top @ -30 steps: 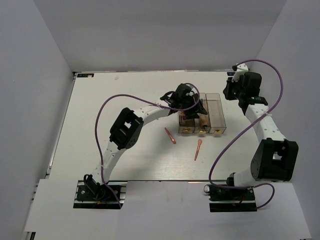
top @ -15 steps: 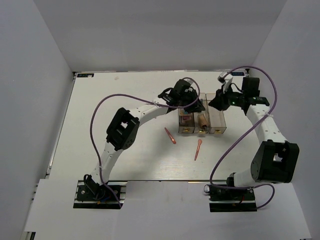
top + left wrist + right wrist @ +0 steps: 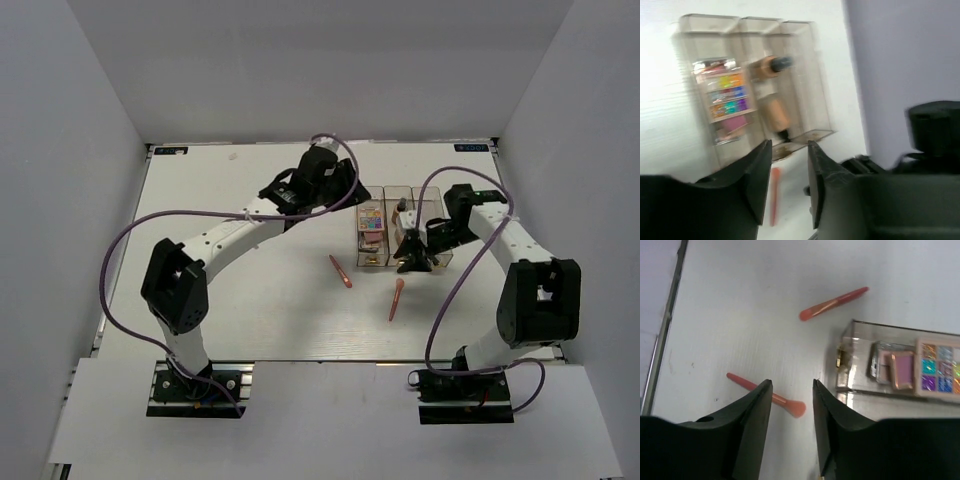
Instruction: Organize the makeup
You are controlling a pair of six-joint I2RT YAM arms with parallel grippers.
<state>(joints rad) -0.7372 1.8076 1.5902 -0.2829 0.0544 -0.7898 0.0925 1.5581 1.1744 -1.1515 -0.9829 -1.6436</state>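
The clear three-compartment box (image 3: 432,222) holds the multicolour pastel palette (image 3: 371,222) and other palettes in its left bay, and the tan bottle (image 3: 400,214) in its middle bay. Two coral-pink sticks lie on the table in front: one (image 3: 340,270) on the left, one (image 3: 396,298) on the right. My left gripper (image 3: 350,190) is open and empty, left of the box; its view shows the palettes (image 3: 725,95) and bottle (image 3: 771,65). My right gripper (image 3: 412,258) is open and empty over the box's front, above one stick (image 3: 765,394); the other stick (image 3: 835,302) lies beyond.
The right bay of the box (image 3: 855,385) looks empty. The white table (image 3: 250,300) has walls close on three sides. The purple cables of both arms loop over the table.
My left gripper has drawn back from the box towards the far left. My right arm has swung in from the far right and come down at the box's front, by the sticks.
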